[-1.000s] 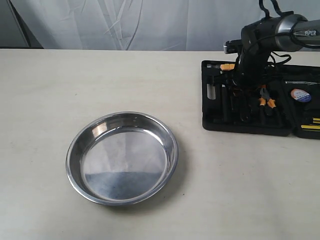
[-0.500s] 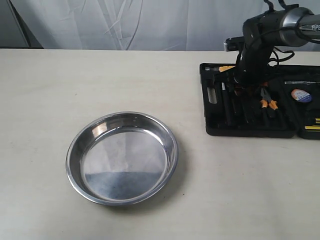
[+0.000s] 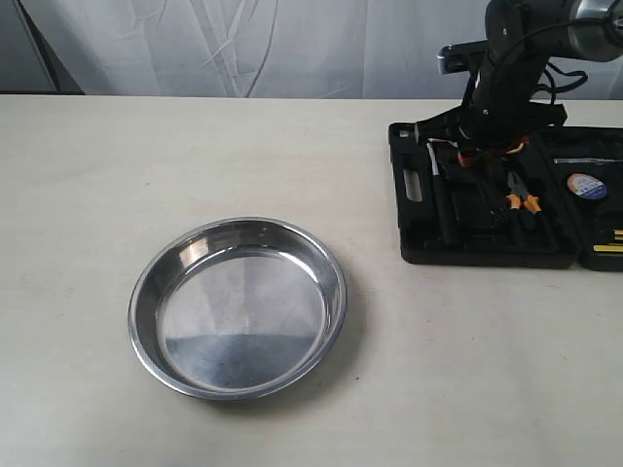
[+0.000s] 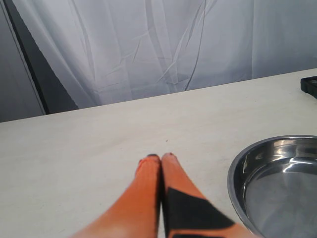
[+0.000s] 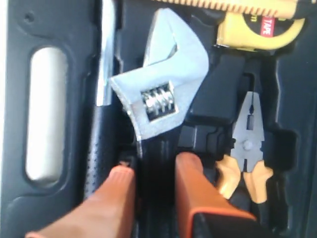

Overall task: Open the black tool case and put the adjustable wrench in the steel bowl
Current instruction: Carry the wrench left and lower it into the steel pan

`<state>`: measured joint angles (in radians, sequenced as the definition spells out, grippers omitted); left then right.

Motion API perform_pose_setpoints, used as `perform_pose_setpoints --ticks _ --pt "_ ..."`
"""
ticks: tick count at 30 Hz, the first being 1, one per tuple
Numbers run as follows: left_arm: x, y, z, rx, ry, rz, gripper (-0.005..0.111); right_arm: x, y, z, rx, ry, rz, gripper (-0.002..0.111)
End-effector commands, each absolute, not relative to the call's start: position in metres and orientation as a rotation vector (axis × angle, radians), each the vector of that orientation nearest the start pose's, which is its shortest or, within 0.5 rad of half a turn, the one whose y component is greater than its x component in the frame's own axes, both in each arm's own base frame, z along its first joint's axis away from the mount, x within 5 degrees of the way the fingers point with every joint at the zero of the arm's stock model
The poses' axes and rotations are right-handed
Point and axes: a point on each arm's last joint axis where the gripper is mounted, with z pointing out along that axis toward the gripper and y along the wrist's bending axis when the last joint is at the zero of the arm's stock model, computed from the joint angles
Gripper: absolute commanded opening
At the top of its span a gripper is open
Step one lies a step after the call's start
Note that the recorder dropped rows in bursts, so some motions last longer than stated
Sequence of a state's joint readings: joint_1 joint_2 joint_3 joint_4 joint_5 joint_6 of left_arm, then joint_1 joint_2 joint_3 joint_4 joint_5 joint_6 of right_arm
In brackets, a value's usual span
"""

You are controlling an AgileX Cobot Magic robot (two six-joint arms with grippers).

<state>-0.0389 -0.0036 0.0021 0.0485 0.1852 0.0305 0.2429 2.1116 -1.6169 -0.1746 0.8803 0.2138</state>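
Right gripper (image 5: 156,168) is on the adjustable wrench (image 5: 163,89). In the right wrist view the two orange fingers (image 5: 190,183) sit on either side of the slim black handle, just below the silver head, and they are clamped onto it. The head is tilted, with its jaw opening and knurled screw plainly showing. It lies over the moulded slots of the black tool case (image 3: 419,238). Whether the wrench is clear of its slot, I cannot tell.

Just beside it, low and right in that view, are the orange-handled pliers (image 5: 247,153) in their own recess. A yellow tape measure (image 5: 257,20) sits across the top edge.

In the exterior view the case lies open and flat at the right edge of the frame, on the pale table (image 3: 195,156). The right arm comes down over its upper left part, and a bit of silver pokes out to the left of the gripper.

The steel bowl (image 3: 238,311) sits in the lower centre-left of the frame, well apart from the case, its polished bottom showing reflections.

The left gripper (image 4: 159,157) shows only in its wrist view. Its fingertips are pressed together with nothing between them, above bare tabletop, and the bowl's rim curves in at the lower right of that view. A white curtain (image 3: 243,49) hangs behind the table.
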Motion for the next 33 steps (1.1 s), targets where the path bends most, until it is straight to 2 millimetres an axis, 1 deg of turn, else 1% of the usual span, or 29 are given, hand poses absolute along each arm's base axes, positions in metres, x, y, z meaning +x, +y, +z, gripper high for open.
perform_pose_setpoints --ticks 1,4,6,8,9,10,14,16,20,24,28,33 --pt "0.056 -0.002 0.197 0.092 1.661 0.032 0.0 0.416 0.136 0.215 -0.36 2.739 -0.031 0.0" --pt "0.056 -0.002 0.197 0.092 1.661 0.032 0.0 0.398 0.177 0.227 -0.484 2.684 0.02 0.0" --pt "0.056 -0.002 0.197 0.092 1.661 0.032 0.0 0.385 0.205 0.229 -0.594 2.66 0.056 0.0" --pt "0.056 -0.002 0.197 0.092 1.661 0.032 0.0 0.367 0.236 0.229 -0.728 2.626 0.109 0.0" --pt "0.056 -0.002 0.197 0.092 1.661 0.032 0.0 0.359 0.248 0.229 -0.767 2.616 0.138 0.0" --pt "0.056 -0.002 0.197 0.092 1.661 0.032 0.0 0.347 0.265 0.229 -0.826 2.596 0.171 0.0" --pt "0.056 -0.002 0.197 0.092 1.661 0.032 0.0 0.314 0.311 0.231 -0.951 2.514 0.274 0.0" --pt "0.056 -0.002 0.197 0.092 1.661 0.032 0.0 0.302 0.325 0.229 -0.989 2.475 0.309 0.0" --pt "0.056 -0.002 0.197 0.092 1.661 0.032 0.0 0.287 0.332 0.217 -1.031 2.479 0.318 0.0" --pt "0.056 -0.002 0.197 0.092 1.661 0.032 0.0 0.281 0.332 0.191 -1.021 2.581 0.334 0.0" --pt "0.056 -0.002 0.197 0.092 1.661 0.032 0.0 0.28 0.331 0.168 -1.03 2.636 0.313 0.0" --pt "0.056 -0.002 0.197 0.092 1.661 0.032 0.0 0.283 0.334 0.146 -1.028 2.647 0.306 0.0"
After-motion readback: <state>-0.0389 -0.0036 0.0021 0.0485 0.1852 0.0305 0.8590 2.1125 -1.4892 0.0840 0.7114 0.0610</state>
